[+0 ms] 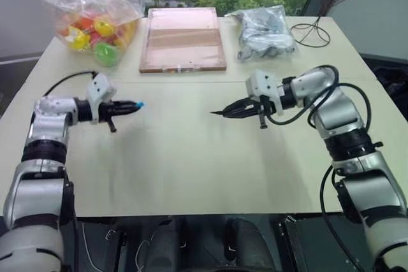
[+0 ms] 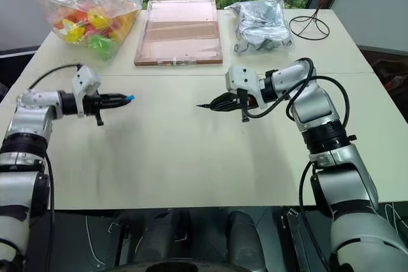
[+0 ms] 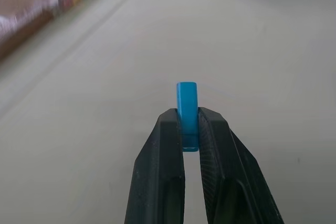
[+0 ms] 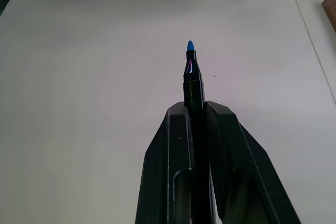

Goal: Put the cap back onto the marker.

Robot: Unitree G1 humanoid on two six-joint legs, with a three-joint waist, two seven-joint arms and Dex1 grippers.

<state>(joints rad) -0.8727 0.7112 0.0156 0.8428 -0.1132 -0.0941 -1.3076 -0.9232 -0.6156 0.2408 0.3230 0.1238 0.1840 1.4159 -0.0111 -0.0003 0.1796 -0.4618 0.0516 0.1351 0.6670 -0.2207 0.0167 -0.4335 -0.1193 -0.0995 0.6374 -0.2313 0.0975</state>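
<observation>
Cap (image 3: 187, 109), a tiny bright blue plastic cylinder, sits pinched between the two black fingers of the left gripper (image 1: 132, 106), held above the pale table (image 1: 191, 176) on its left side. Well apart to the right, the right gripper (image 1: 231, 110) is clamped on the marker (image 4: 192, 85), a thin dark pen-like stick whose small light blue tip points toward the cap. Along the table's far edge lie a clear plastic bag of colourful toys (image 1: 95, 14), a flat reddish-brown case (image 1: 182, 37) and a clear bag of dark parts (image 1: 264, 30). No readable writing is visible on any of them.
</observation>
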